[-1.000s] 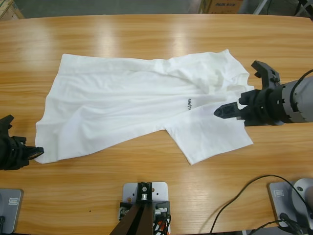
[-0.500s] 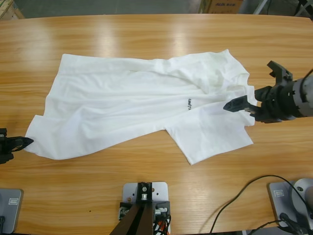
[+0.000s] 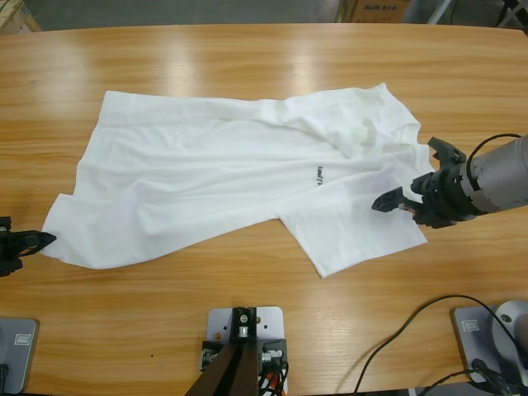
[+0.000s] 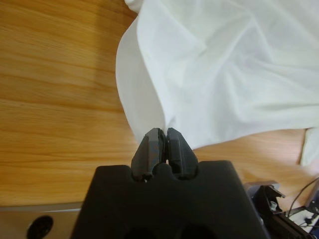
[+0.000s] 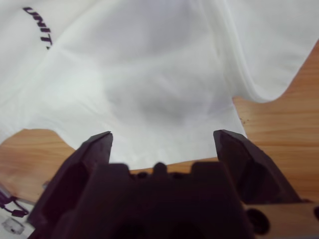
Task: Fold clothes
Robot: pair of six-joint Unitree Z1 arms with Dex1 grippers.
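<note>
White T-shirt [image 3: 223, 177] lies spread lengthwise along the table [image 3: 247, 66]. Your left gripper [image 4: 163, 144] is pinched onto its hem corner; your right gripper [image 5: 162, 142], jaws wide, is at the sleeve edge and nearer it.

A small dark logo [image 3: 318, 173] is printed on the chest of the white T-shirt [image 3: 214, 177], running sideways in the high view and too small there to read. In the right wrist view its first letters, "UNIT" [image 5: 37, 25], show in dark capitals at the picture's upper left; the rest is cut off. A cardboard box [image 3: 375, 10] beyond the table's far edge carries blue lettering, unreadable
</note>
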